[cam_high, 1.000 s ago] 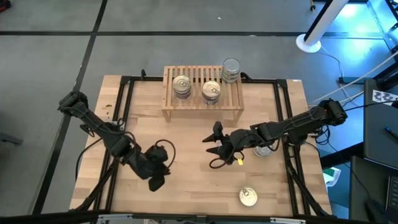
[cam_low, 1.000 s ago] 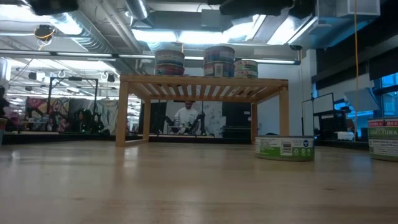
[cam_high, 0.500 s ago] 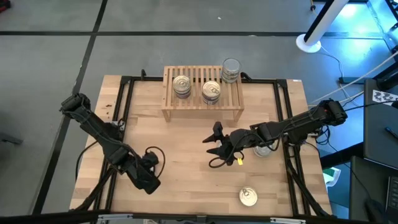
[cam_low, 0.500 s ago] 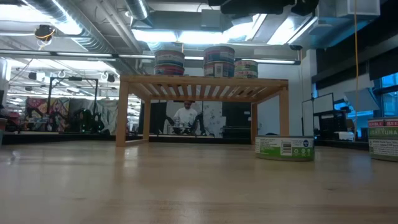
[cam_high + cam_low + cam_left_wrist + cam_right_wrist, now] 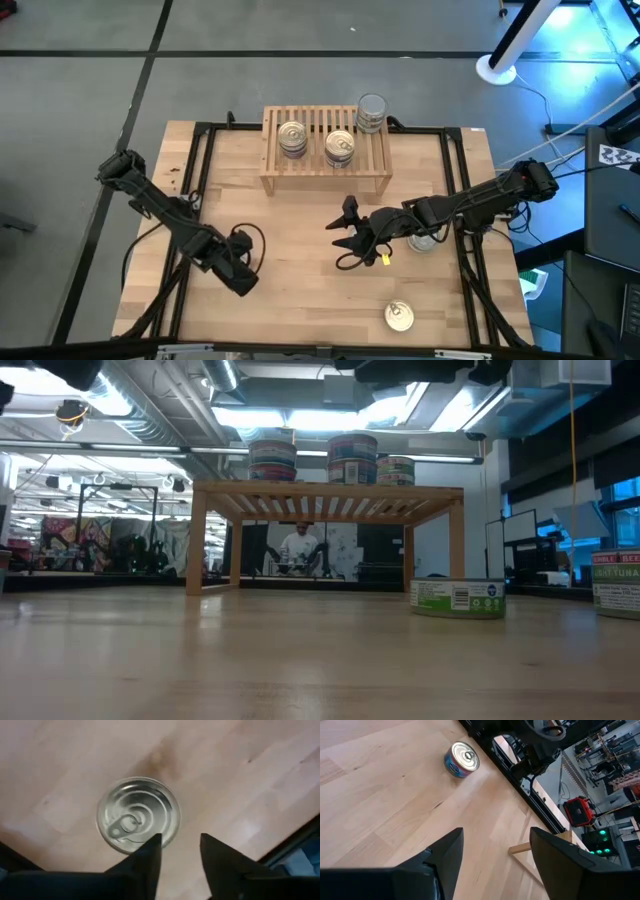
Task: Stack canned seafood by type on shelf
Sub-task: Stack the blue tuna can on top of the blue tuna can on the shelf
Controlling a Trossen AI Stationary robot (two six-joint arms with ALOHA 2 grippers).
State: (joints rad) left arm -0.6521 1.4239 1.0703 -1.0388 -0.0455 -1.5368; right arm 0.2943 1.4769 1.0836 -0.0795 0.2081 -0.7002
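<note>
Silver-lidded can [image 5: 138, 815] sits flat on table, directly below left gripper [image 5: 180, 851], just off its fingertips; jaws parted, nothing held. Right gripper [image 5: 345, 228] farther from can, open, empty. Shelf [image 5: 325, 175] lies beyond can.

Three can stacks [image 5: 339, 146] on shelf [image 5: 325, 170], others on table

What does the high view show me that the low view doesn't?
Only the high view: both arms over the table, with the left pincer at the front left and the right pincer open at mid-table. Only the low view: side labels, such as on the green-label can standing on the table, and a person in the room beyond. Both: the shelf with shelved cans in three spots on top.
</note>
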